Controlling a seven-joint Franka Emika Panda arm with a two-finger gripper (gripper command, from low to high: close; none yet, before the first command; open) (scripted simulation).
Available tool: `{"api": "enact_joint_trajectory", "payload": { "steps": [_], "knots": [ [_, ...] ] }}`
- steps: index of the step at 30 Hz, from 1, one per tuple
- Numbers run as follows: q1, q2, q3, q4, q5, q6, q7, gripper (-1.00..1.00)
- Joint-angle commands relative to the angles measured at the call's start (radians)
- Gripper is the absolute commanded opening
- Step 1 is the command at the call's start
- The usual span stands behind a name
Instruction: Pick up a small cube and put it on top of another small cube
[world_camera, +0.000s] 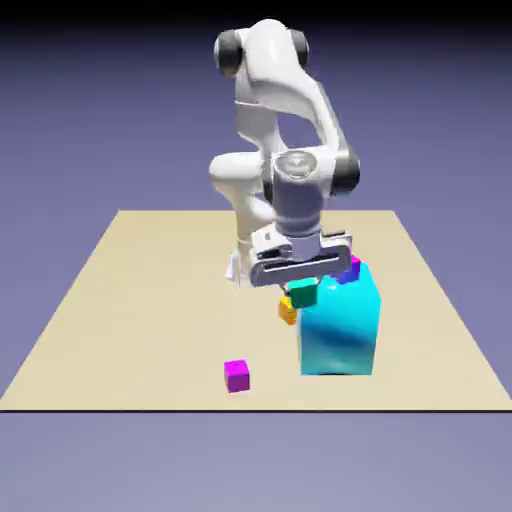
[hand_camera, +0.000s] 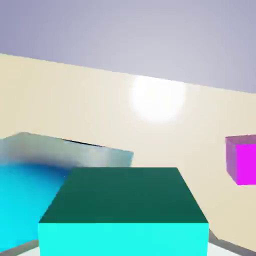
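Cubes (world_camera: 237, 376), several, one cyan block (world_camera: 340, 325)

A simulated robot test scene is shown rather than a furnished room. A white robot arm (world_camera: 270, 90) is mounted at a plain tan bench (world_camera: 150, 310), which is set against a featureless blue-violet backdrop (world_camera: 80, 130). Beneath and around the end effector (world_camera: 302, 284), flatly coloured blocks are placed, among them a large cyan block (world_camera: 340, 325), all rendered with smooth, computer-generated surfaces.
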Motion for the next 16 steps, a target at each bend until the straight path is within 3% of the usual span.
{"api": "enact_joint_trajectory", "payload": {
  "steps": [1,8,13,14,16],
  "knots": [
    [0.003,-0.036,0.026,-0.007,-0.007,-0.028,0.002,-1.0],
    [0.06,-0.231,0.164,-0.046,-0.025,-0.176,0.006,-1.0],
    [0.063,-0.188,0.177,-0.191,-0.024,0.011,0.011,-1.0],
    [0.063,-0.188,0.177,-0.192,-0.024,0.011,0.011,1.0],
    [0.062,-0.198,0.174,-0.158,-0.024,-0.032,0.01,1.0]
  ]
}}
